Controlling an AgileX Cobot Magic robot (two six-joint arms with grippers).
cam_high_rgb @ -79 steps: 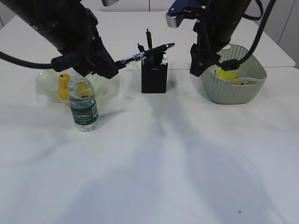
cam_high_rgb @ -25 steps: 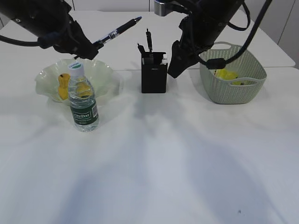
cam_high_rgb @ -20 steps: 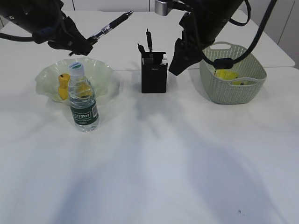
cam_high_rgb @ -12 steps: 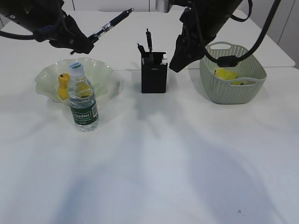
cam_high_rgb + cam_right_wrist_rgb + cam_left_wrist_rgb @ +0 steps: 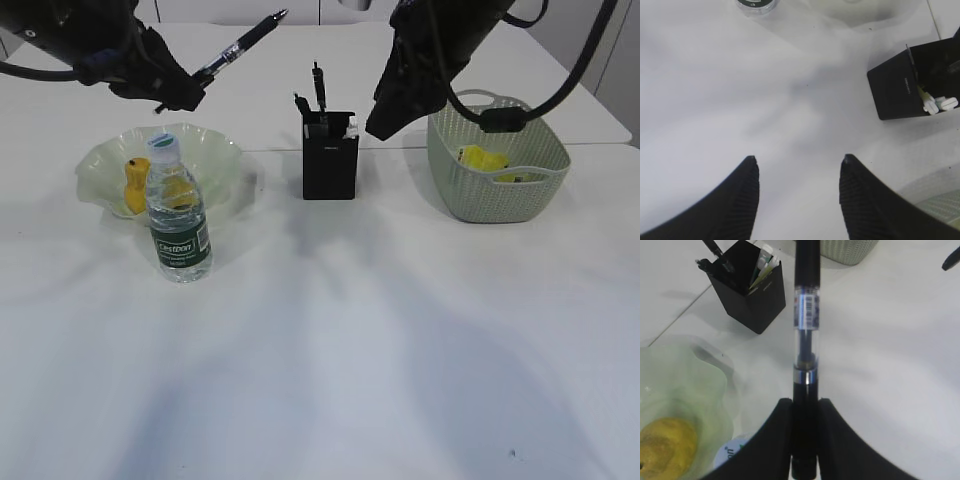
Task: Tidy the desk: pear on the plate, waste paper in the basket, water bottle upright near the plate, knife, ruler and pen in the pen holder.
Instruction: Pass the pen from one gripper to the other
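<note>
Between the left end effector (image 5: 805, 440) fingers, a black-and-clear pen (image 5: 806, 330).

The exterior camera looks slantwise down across the desk (image 5: 320, 350). Both wrist cameras peer down past their own fingers (image 5: 772, 440), sharing the pen holder (image 5: 902, 87) beyond them.

Desk (image 5: 330, 350) front open; pen holder (image 5: 330, 168) mouth crowded; right pincer (image 5: 797, 172) alongside.
</note>
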